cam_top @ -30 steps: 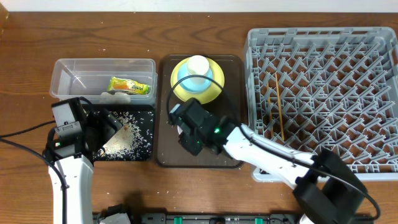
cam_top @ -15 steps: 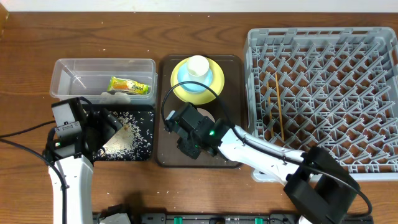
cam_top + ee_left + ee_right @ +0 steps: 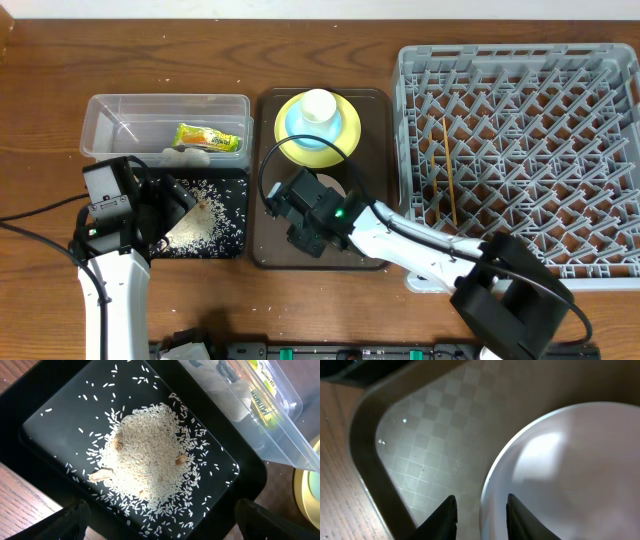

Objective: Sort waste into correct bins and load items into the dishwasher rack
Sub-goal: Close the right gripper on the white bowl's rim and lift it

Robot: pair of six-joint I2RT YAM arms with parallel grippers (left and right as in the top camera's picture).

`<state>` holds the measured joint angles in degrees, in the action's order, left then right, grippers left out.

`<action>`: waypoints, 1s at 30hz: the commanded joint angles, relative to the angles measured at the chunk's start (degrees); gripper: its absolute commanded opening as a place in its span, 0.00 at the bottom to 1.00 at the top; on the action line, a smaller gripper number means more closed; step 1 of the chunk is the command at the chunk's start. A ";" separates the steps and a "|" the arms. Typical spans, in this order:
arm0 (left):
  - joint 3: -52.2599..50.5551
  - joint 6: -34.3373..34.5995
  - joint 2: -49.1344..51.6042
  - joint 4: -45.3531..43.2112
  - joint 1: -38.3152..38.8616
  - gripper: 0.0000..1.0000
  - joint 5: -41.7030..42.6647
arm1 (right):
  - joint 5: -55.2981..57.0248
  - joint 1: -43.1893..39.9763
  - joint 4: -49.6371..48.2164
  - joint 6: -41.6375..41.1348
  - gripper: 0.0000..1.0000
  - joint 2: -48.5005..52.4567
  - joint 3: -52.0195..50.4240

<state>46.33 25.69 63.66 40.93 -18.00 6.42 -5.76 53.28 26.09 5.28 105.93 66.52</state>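
Note:
My right gripper (image 3: 481, 496) is open low over the brown serving tray (image 3: 420, 460). Its fingers straddle the rim of the white bowl (image 3: 570, 470), one outside and one inside, with a gap on each side. Overhead, the right gripper (image 3: 300, 215) hides most of that bowl (image 3: 335, 187). My left gripper (image 3: 167, 525) hangs wide open over the black tray (image 3: 45, 435), which holds a heap of rice (image 3: 150, 455). The clear tub (image 3: 130, 115) holds the snack wrapper (image 3: 208, 137). The chopsticks (image 3: 449, 175) lie in the grey rack (image 3: 520, 55).
At the back of the serving tray (image 3: 372, 150) a yellow plate (image 3: 345, 140) carries a light blue bowl (image 3: 298, 128) with a small white cup (image 3: 318, 105) in it. The black tray (image 3: 236, 240) lies just left of the serving tray, the rack just right.
My right gripper has come down a little over the serving tray, and its jaws have widened slightly. The left arm has not moved.

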 commanded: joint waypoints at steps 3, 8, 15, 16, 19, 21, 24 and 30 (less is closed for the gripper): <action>0.81 0.31 0.07 0.17 -0.26 0.95 -0.94 | 0.42 0.22 0.35 1.25 0.25 0.92 0.07; 0.79 0.31 0.07 0.17 -0.26 0.95 -0.92 | 0.79 0.22 0.94 0.98 0.27 0.92 0.07; 0.79 0.31 0.07 0.17 -0.26 0.95 -0.92 | 1.46 0.26 0.57 1.01 0.19 0.92 0.07; 0.79 0.31 0.07 0.17 -0.26 0.95 -0.92 | 1.46 0.26 0.57 1.03 0.18 0.92 0.07; 0.79 0.31 0.07 0.17 -0.26 0.95 -0.92 | 1.88 0.26 0.57 1.01 0.18 0.92 0.07; 0.79 0.31 0.07 0.17 -0.26 0.95 -0.92 | 1.88 0.26 0.63 1.03 0.17 0.92 0.07; 0.79 0.31 0.07 0.17 -0.26 0.95 -0.94 | 2.84 0.26 0.94 1.03 0.17 0.90 0.07; 0.81 0.31 0.07 0.17 -0.26 0.95 -0.94 | 4.26 0.26 1.22 2.80 0.23 0.90 0.20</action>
<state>46.33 25.71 63.66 40.93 -18.00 6.42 -2.76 53.28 27.20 6.52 106.26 66.52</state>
